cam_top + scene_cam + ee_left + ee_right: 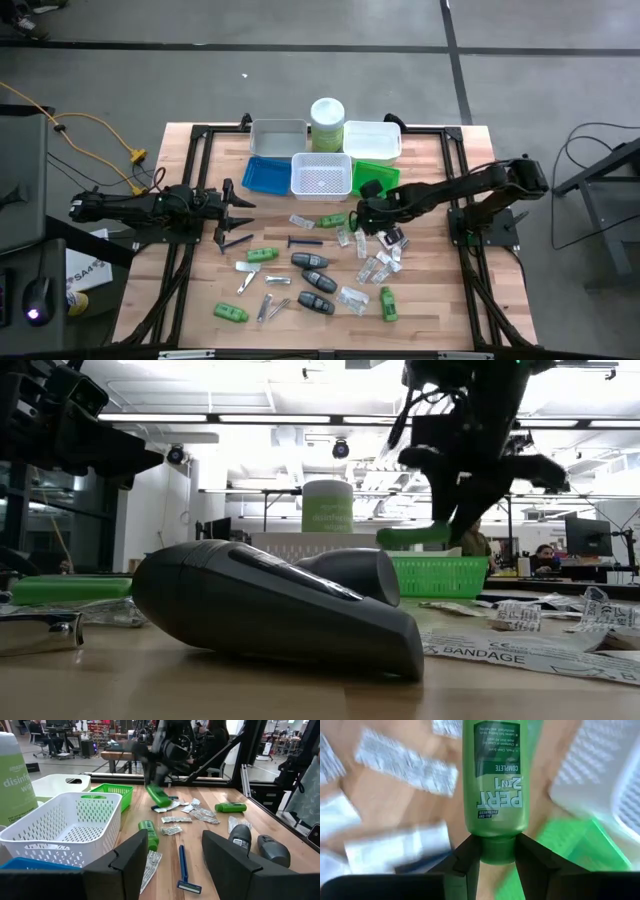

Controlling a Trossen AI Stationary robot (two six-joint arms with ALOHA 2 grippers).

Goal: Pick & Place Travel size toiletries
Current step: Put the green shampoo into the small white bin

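My right gripper (360, 214) is over the middle of the table, shut on a green tube (494, 780) labelled PERT that is lifted above the wood (159, 796). Below and around it lie clear packets (376, 262). Another green tube (333, 221) and a blue razor (305, 241) lie flat on the table beside it. Dark grey oval cases (316, 282), silver clippers (272, 306) and other green tubes (262, 256) lie nearer the front edge. My left gripper (175, 862) waits at the table's left side, open, pointing level, nothing between its fingers. My right gripper pinches the tube's narrow cap end (495, 851) between its two fingers, one finger (470, 855) on each side. The fingers slant down from the table's right side and lie crosswise to the tube. The tube (415, 536) sticks out sideways from the fingertips, tilted, clear of the table.
Along the far edge stand a grey tray (280, 135), a white tray (372, 138), a blue tray (266, 176), a white perforated basket (321, 176), a green basket (377, 177) and a tall pale-green canister (327, 115). People sit at desks beyond the table.
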